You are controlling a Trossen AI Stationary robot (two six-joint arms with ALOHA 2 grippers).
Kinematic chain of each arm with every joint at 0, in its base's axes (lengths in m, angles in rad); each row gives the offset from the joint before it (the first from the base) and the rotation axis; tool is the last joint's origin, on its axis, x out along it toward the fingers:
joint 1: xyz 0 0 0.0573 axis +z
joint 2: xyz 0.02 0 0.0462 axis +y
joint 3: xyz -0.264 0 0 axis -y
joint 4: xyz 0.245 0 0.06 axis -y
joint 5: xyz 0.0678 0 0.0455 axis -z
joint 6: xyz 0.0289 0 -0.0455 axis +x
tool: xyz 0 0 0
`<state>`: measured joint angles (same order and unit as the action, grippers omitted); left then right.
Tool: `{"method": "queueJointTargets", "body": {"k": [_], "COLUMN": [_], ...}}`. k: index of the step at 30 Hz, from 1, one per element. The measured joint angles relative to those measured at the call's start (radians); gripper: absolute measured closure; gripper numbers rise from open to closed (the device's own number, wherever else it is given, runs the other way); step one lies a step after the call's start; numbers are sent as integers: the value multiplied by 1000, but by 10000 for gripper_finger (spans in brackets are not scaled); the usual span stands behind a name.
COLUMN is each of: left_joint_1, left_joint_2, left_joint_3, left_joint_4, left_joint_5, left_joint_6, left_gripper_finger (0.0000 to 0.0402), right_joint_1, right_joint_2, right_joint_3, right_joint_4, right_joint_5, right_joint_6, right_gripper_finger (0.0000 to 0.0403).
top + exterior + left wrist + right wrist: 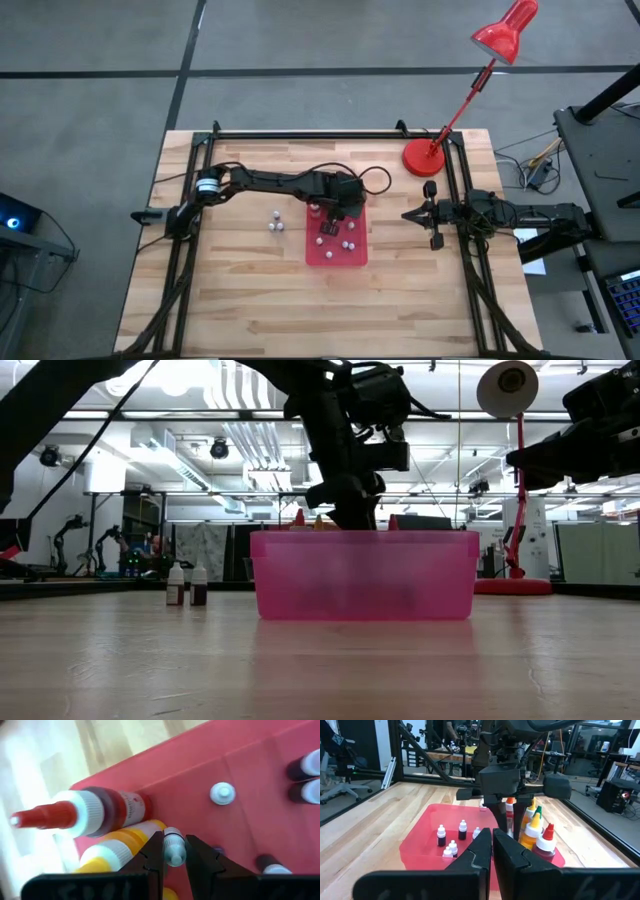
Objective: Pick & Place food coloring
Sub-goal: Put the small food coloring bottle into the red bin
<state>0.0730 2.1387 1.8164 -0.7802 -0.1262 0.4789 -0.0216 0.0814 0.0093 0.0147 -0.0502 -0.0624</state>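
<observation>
A deep-sided red tray (335,258) lies mid-table and holds several tiny food coloring bottles (441,835) with pale caps. Three more tiny bottles (176,584) stand on the wood to the tray's left. My left gripper (174,842) reaches down over the tray's far end (328,218) and is shut on one tiny bottle (174,851). My right gripper (492,837) waits shut at the table's right edge (408,214), pointing level toward the tray and holding nothing. My left gripper pinches a tiny bottle by its pale cap end (174,855) between its two fingers. The fingers slant down from above and from the table's left. The bottle sits over the tray floor beside the larger bottles; whether its base touches the tray is hidden.
Larger squeeze bottles stand at the tray's far end close to my left fingers: one dark red with a red nozzle (100,812) and yellow ones (125,842). A red desk lamp's round base (425,157) sits at the back right. Bare wood lies in front of the tray.
</observation>
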Motion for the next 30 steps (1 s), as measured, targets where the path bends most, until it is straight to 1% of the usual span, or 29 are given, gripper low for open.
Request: {"method": "queueJointTargets", "body": {"k": [9, 12, 18, 25, 30], "left_joint_1": [0, 0, -2, -12, -44], "left_joint_2": [0, 0, 0, 0, -2], "left_joint_3": [-3, -3, 9, 69, 130], "left_joint_4": [13, 13, -19, -71, -120], "left_joint_5": [-62, -38, -26, -21, -8], "left_joint_6": [-1, 9, 11, 11, 12], "left_gripper_finger": [367, 367, 367, 367, 367], "right_joint_1": [0, 0, 0, 0, 0], "right_joint_2": [0, 0, 0, 0, 0], "right_joint_3": [0, 0, 0, 0, 0], "right_joint_4": [0, 0, 0, 0, 0], "right_joint_5": [0, 0, 0, 0, 0], "right_joint_6": [-1, 0, -1, 1, 0], "right_gripper_finger": [394, 394, 394, 394, 394]}}
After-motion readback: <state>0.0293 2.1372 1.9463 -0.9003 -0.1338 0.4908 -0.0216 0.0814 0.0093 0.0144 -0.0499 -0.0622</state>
